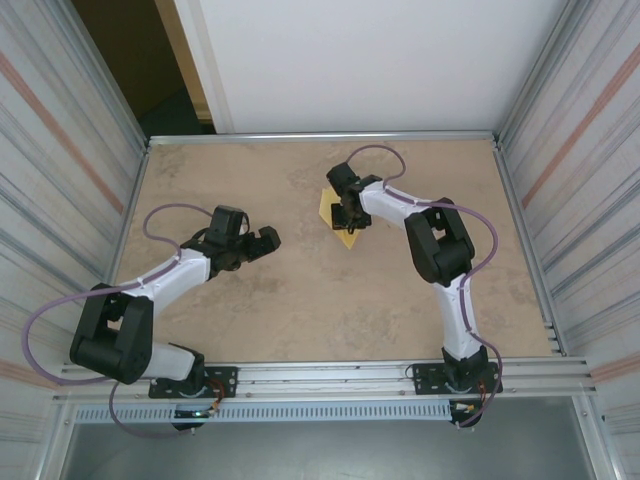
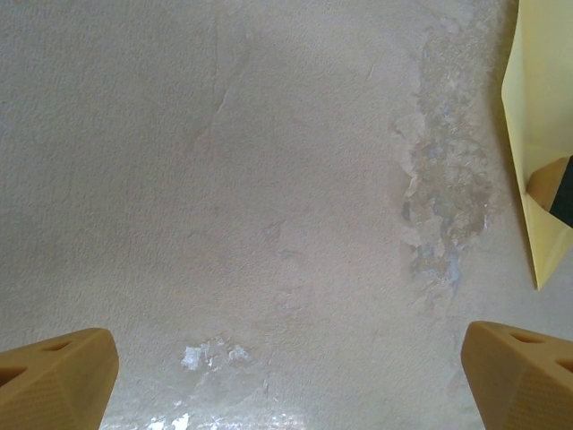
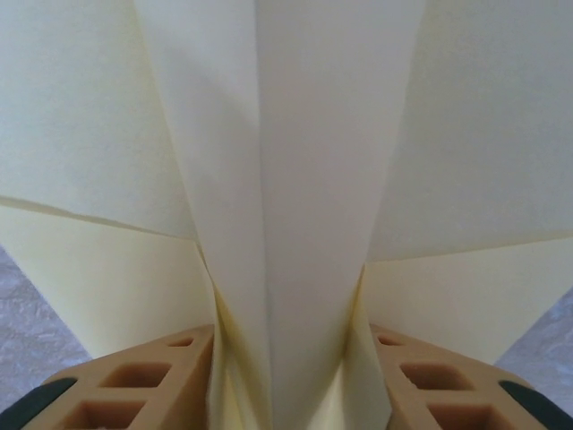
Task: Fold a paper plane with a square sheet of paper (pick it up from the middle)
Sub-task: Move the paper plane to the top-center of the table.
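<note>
The small yellow paper plane (image 1: 329,208) — light, limp, crushable — is seen just twelve o'clock of the middle of the tan table (image 1: 250,320), its stiffer centre fold, judged the best hold, straddled by the right gripper (image 3: 291,358), any pinch untellable, the left gripper (image 2: 286,372) spread wide at its eight o'clock.

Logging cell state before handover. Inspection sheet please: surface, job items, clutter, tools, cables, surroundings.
Surface: tan table; worn patchy area close to the paper.
Job's things: yellow paper, partly folded with a raised centre fold, lying under the right arm's wrist.
Clutter: nothing seen.
Tools: left tool open over bare table beside the paper. Right tool has a finger on each side of the raised fold; grip cannot be told.
Cables: purple cables loop along both arms.
Surroundings: ribbed side walls, white back panel, dark gap at far left.
</note>
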Robot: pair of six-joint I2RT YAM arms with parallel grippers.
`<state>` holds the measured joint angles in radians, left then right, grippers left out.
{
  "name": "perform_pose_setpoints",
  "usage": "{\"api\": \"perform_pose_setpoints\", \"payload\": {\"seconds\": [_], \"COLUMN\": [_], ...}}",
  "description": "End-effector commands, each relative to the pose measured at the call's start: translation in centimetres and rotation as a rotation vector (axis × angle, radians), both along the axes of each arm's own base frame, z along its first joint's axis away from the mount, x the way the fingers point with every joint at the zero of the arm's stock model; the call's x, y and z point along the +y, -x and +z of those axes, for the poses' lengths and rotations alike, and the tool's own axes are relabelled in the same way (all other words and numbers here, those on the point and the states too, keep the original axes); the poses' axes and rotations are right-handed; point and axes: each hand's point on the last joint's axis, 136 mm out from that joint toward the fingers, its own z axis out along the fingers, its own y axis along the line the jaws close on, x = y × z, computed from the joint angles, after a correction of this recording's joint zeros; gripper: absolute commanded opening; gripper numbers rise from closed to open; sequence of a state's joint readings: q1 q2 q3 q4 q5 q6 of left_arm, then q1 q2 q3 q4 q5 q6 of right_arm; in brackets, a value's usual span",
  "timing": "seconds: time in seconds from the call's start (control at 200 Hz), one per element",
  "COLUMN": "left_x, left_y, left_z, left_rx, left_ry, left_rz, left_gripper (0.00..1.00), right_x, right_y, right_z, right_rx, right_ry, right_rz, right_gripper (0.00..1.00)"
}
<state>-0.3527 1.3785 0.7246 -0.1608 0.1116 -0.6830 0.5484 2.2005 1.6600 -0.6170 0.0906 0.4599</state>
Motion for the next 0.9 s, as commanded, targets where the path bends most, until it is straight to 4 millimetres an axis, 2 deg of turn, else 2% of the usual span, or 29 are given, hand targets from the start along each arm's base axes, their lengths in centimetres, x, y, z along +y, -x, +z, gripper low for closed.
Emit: {"api": "perform_pose_setpoints", "payload": {"seconds": [0.0, 0.175, 0.386, 0.466, 0.631, 0.717, 0.802, 0.892], "left_x": [0.0, -0.1, 0.0, 0.0, -0.1, 0.0, -0.1, 0.0], "left_y": [0.2, 0.2, 0.2, 0.1, 0.0, 0.0, 0.0, 0.0], "left_z": [-0.1, -0.1, -0.2, 0.1, 0.5, 0.8, 0.8, 0.7], "left_rx": [0.004, 0.008, 0.012, 0.008, 0.001, -0.005, -0.005, -0.002], "left_ry": [-0.005, -0.004, -0.006, -0.005, -0.003, -0.003, -0.002, -0.002], "left_rz": [-0.020, -0.023, -0.020, -0.019, -0.022, -0.020, -0.022, -0.020], "left_gripper": [0.99, 0.99, 0.99, 0.99, 0.99, 0.99, 0.99, 0.99], "right_x": [-2.1, -1.8, -1.4, -1.1, 0.0, 0.1, 0.0, -0.2], "right_y": [0.7, 0.2, -0.3, -0.7, -1.7, -2.0, -2.1, -1.9], "right_z": [-3.7, -4.3, -4.0, -3.2, 0.0, 1.0, 0.9, -0.3], "right_rx": [0.088, 0.103, 0.093, 0.078, 0.020, 0.001, 0.001, 0.024], "right_ry": [0.073, 0.063, 0.048, 0.029, -0.043, -0.057, -0.053, -0.035], "right_rz": [-0.048, -0.058, -0.072, -0.075, -0.077, -0.081, -0.087, -0.098], "right_gripper": [0.45, 0.45, 0.45, 0.45, 0.45, 0.45, 0.45, 0.45]}}
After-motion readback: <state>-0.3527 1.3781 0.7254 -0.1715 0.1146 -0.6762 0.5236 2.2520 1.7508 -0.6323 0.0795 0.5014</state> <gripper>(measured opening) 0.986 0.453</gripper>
